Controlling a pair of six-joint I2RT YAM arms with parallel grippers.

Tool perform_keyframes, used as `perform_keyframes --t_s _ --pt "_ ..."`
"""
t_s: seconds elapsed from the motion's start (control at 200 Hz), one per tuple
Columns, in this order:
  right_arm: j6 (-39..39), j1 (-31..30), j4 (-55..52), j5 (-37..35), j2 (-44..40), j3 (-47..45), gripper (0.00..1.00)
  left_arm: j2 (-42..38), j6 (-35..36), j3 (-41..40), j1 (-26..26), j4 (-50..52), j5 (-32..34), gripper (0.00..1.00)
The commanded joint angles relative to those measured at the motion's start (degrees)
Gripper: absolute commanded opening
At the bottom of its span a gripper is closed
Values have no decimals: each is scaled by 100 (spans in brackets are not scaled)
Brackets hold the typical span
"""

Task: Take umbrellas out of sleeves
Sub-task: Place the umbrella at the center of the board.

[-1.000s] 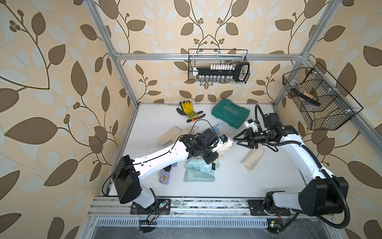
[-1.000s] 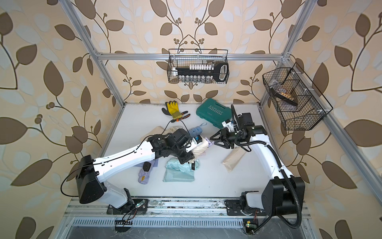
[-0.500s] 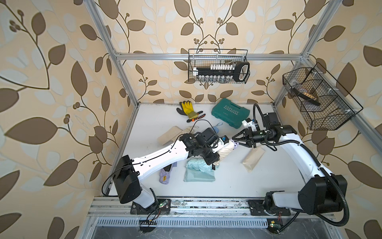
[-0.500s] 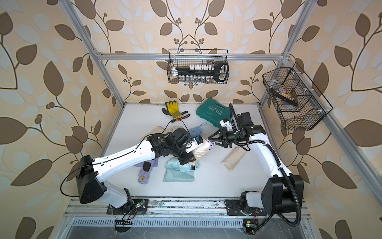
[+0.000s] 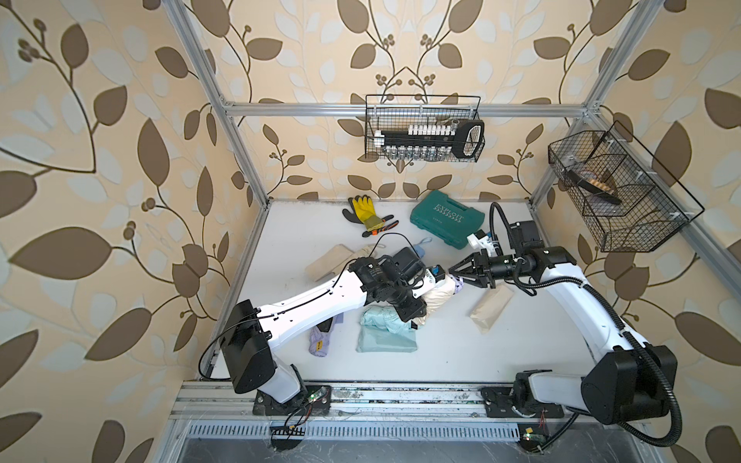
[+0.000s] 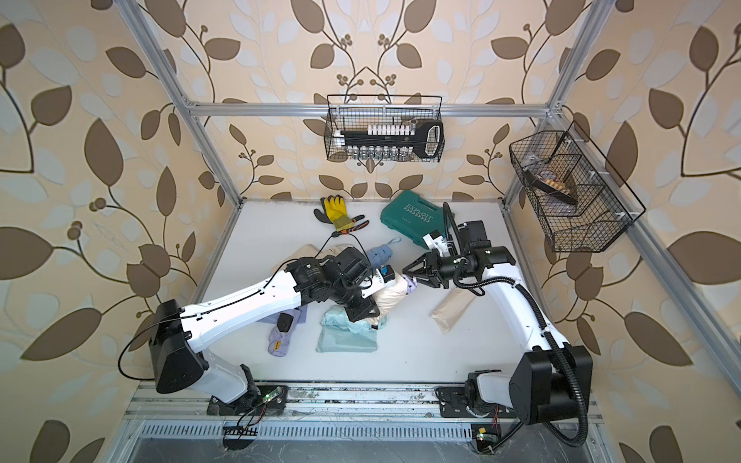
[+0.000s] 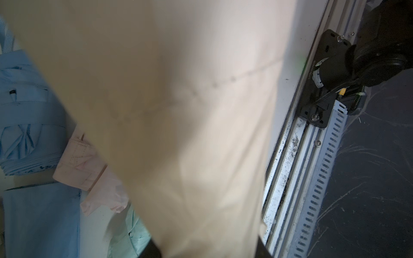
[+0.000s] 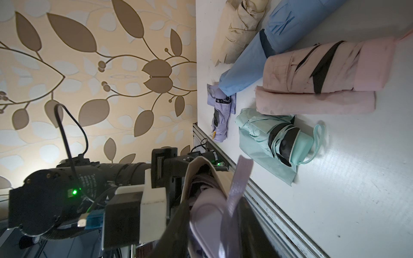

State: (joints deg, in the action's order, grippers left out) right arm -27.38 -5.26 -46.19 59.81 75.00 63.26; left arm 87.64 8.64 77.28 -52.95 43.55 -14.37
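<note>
left claw (image 5: 424, 292) tight on beige sleeve (image 5: 439, 300), right claw (image 5: 457, 276) tight on lilac umbrella (image 8: 207, 213) end

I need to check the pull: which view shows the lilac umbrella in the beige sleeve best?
Right wrist: the lilac umbrella is close up, handle and strap poking from the beige sleeve. Both top views show only a small lilac tip; left wrist shows sleeve fabric alone.

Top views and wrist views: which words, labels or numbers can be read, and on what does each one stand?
"EXPLOIT": on the lid of the green tool case, above a row of chevrons.
Small white print on the left arm's black motor, in the right wrist view: too blurred to read.
Nothing else is legible.
</note>
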Motion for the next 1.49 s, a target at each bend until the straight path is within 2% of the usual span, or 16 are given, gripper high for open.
perform_keyframes --t_s 0.0,0.13,0.23,0.33,0.65,0.995,1.12,1.225,1.404,1.489 --pt "150 -94 -215 423 -118 -132 33 -137 -117 303 116 -355 11 5" --pt "159 -172 -222 487 -109 -161 34 -164 -116 279 127 -312 21 5" --pt "226 -264 -299 509 -65 -192 41 -194 -118 272 127 -312 51 5" --pt "264 -305 -334 493 -105 -214 42 -195 -117 271 136 -304 47 5" --pt "242 -333 -263 663 -250 -489 34 -238 -81 299 179 -261 108 5" --pt "250 -732 -178 677 -49 -613 35 -194 -3 377 188 -234 127 6" --pt "242 -738 -127 616 14 -591 27 -175 21 381 197 -226 170 7" --pt "244 -736 -84 581 99 -554 15 -157 52 361 222 -220 193 9" --pt "239 -710 -54 453 195 -485 9 -5 82 289 373 -315 146 12" --pt "240 -654 -103 363 228 -448 7 155 67 305 498 -412 29 19"
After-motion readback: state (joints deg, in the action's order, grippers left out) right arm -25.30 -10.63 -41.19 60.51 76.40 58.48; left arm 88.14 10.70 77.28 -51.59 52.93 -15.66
